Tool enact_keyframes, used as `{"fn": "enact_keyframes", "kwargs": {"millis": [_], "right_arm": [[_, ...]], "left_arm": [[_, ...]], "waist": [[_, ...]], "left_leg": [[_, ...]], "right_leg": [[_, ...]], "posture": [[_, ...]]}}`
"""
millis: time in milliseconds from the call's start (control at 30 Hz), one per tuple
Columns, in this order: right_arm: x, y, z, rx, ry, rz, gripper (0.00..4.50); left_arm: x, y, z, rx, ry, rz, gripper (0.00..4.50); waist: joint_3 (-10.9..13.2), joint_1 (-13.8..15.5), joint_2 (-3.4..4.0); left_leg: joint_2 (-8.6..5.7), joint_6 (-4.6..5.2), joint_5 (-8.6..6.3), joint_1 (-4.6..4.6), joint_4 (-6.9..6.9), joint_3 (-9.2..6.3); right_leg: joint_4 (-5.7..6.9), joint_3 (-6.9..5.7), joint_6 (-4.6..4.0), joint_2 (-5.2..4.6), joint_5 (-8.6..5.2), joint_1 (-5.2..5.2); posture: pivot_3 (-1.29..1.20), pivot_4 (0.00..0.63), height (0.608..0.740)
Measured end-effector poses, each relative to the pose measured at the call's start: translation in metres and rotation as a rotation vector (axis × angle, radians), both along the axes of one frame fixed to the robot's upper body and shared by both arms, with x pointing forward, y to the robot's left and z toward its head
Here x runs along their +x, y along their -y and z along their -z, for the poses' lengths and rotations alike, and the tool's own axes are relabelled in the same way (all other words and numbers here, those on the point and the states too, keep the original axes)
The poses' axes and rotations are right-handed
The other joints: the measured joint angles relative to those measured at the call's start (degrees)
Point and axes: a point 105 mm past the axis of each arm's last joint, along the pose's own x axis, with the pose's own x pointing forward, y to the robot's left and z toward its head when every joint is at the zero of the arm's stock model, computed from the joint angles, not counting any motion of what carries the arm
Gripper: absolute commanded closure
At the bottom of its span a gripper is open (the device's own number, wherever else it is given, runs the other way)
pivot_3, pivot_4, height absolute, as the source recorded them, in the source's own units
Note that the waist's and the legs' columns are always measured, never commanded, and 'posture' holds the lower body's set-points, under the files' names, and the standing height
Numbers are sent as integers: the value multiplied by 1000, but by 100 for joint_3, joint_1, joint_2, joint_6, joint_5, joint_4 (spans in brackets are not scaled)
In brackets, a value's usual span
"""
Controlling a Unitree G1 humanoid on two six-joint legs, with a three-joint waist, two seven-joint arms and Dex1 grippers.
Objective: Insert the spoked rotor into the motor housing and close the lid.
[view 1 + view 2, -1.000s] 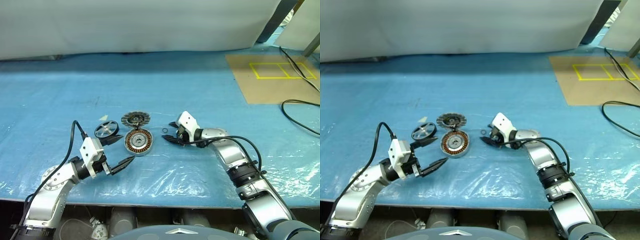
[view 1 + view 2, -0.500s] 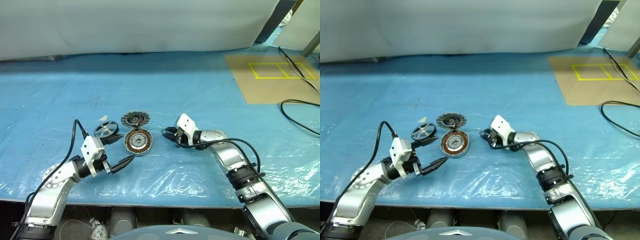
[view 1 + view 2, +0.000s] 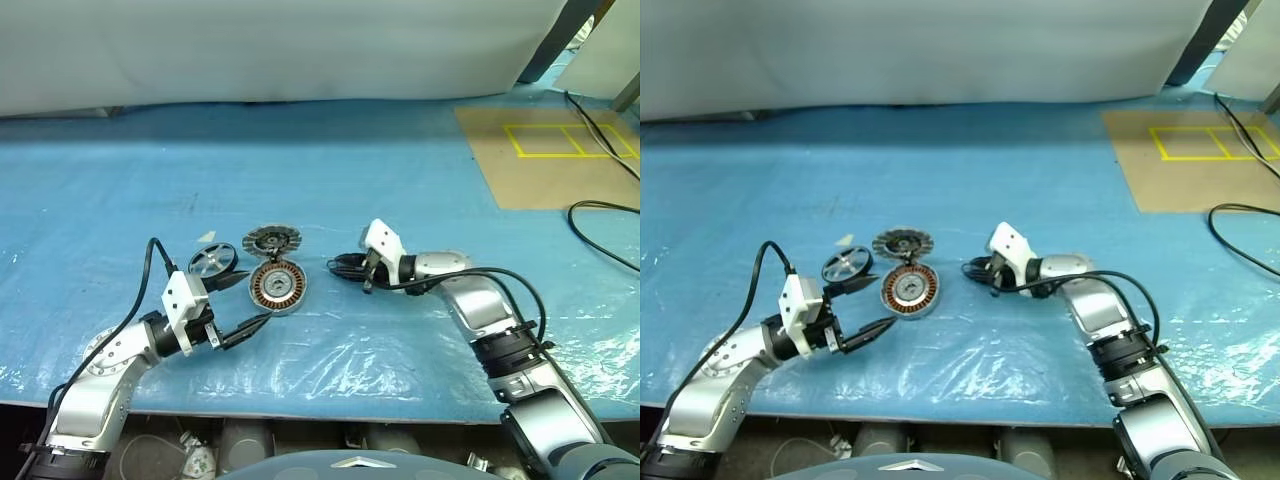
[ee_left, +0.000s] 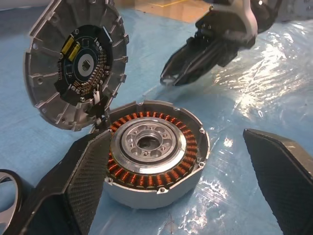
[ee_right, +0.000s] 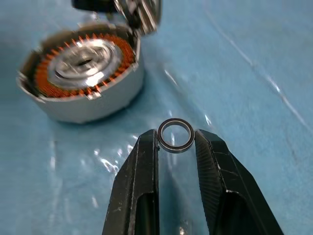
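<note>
Rotor insertion outstanding: spoked rotor (image 3: 212, 261) lies beside the open motor housing (image 3: 276, 285), lid (image 4: 76, 63) raised. Right pincer (image 5: 176, 143) pinches a small ring (image 5: 175, 135); left pincer (image 3: 240, 303) gapes empty.

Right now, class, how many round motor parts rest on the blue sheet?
3: the spoked wheel leftmost, the copper-wound puck right of it, and the ribbed lid tilted up behind the puck. Others may be hidden.

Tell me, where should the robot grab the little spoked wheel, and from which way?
Probably by its dark rim. The spoked rotor lies tilted on the blue sheet, so part of its thin edge stands clear. The open left gripper is nearest; it could come down from above and pinch across the rim on the side away from the motor housing, which sits close beside it.
</note>
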Motion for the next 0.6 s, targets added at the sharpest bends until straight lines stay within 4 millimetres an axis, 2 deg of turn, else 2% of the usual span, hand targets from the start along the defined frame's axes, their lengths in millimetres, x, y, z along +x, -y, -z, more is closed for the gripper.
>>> {"fn": "enact_keyframes", "kwargs": {"millis": [100,267,500,600], "right_arm": [[-8,-1,-7,15,4,-80,3843],[-18,-14,-3,22,-26,-181,3843],[-15,-66,4,8,30,-301,3843],[-15,-78,-1,6,74,-343,3843]], "left_arm": [[-1,1,0,0,-1,6,0],[-2,2,2,0,-5,8,0],[-7,4,-1,3,10,-1,0],[-12,3,3,4,-4,-15,0]], "waist": [[0,-4,0],[0,-26,0],[1,-26,1],[0,-15,0]], "left_leg": [[2,0,-1,0,-3,0],[2,1,-1,7,1,0],[2,1,0,3,5,1],[0,1,0,-11,4,0]], "right_leg": [[0,-5,-1,2,-1,-1],[2,-4,-24,1,-14,3],[2,-3,-27,-3,-15,2],[-1,-6,-24,-5,-13,-4]], "posture": [[0,150,740],[0,150,740],[0,150,740],[0,150,740]]}}
